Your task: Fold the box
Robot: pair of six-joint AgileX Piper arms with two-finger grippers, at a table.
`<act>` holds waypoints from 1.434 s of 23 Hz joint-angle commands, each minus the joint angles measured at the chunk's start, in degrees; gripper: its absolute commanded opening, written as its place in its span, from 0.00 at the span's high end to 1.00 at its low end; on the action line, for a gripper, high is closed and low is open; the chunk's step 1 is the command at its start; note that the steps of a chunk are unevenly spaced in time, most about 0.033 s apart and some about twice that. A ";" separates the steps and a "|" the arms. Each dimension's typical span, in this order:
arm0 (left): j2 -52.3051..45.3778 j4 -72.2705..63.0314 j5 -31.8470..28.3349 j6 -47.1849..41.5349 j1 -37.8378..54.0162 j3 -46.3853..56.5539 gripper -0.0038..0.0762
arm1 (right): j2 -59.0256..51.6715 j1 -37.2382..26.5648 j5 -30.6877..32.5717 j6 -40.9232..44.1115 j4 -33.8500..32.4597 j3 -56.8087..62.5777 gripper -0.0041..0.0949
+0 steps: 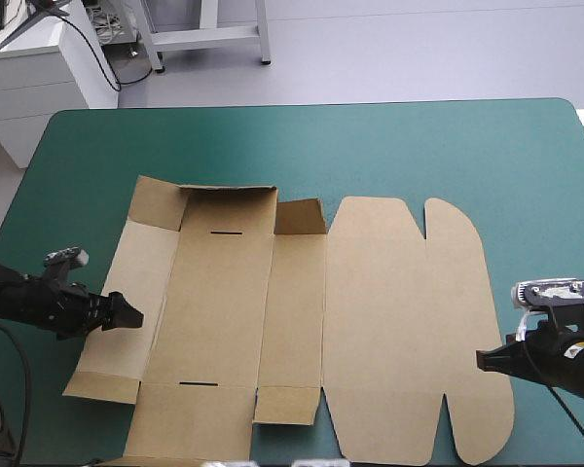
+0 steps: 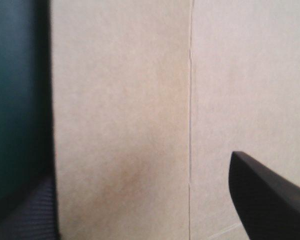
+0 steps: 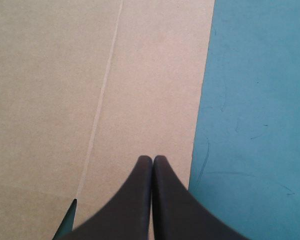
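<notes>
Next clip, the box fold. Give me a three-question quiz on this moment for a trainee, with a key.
1. True or false: the right gripper has its fingers spread wide apart.
2. Which part of the box is the left gripper over? A) its leftmost panel B) its rounded flaps on the right C) its far edge
3. How many narrow slots are cut in the box's wide panel?
Key: 1 false: the fingers meet in a point, at the box's right edge. 2 A. 3 two.
</notes>
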 commanded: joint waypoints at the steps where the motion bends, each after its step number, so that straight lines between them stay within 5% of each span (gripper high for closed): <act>1: 0.12 1.86 1.24 -3.32 -3.96 -1.09 0.20 | 0.04 0.04 -1.59 -0.56 1.06 -1.35 0.98; 9: 1.14 -5.54 4.05 -0.48 -6.80 -1.09 0.22 | 0.04 0.04 -0.87 -0.97 2.73 -1.35 0.98; 15: 1.14 -8.05 4.41 -0.88 -6.80 -1.09 0.45 | 0.04 0.04 -0.67 -0.97 2.81 -1.35 0.98; 33: 1.22 -9.43 6.11 -1.41 -6.80 -1.09 0.45 | 0.04 0.04 -0.67 -1.38 2.85 -1.35 0.98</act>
